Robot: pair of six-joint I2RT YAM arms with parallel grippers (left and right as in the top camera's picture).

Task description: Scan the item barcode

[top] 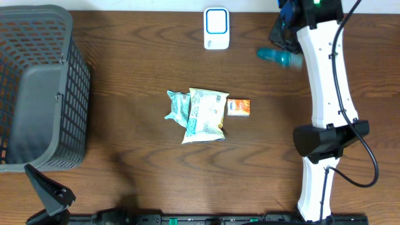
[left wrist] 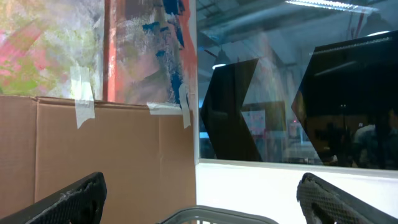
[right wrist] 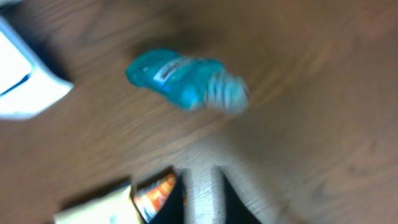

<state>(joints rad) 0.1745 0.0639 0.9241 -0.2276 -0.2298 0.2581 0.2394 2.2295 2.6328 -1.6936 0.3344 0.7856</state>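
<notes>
1. bottle (right wrist: pixel 180 78) lies on its side on the table (top: pixel 137 62), near the scanner (top: pixel 216 28), free of any grip
2. it looks small, light, stiff plastic; smooth and round, so likely to roll or slip; best pinched across the body, label left bare
3. right gripper (right wrist: pixel 199 183) hangs close by, fingers shut on nothing
4. left gripper (left wrist: pixel 199 202) wide open, empty, near the basket (top: pixel 37 94)

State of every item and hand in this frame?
Left hand: open, empty.
Right hand: shut, empty.
Blue bottle: lying on its side, free.
Snack packets: overlapping, lying flat.
Orange box: lying beside packets.
Basket: nothing visible inside.
Scanner: nothing over it.
</notes>
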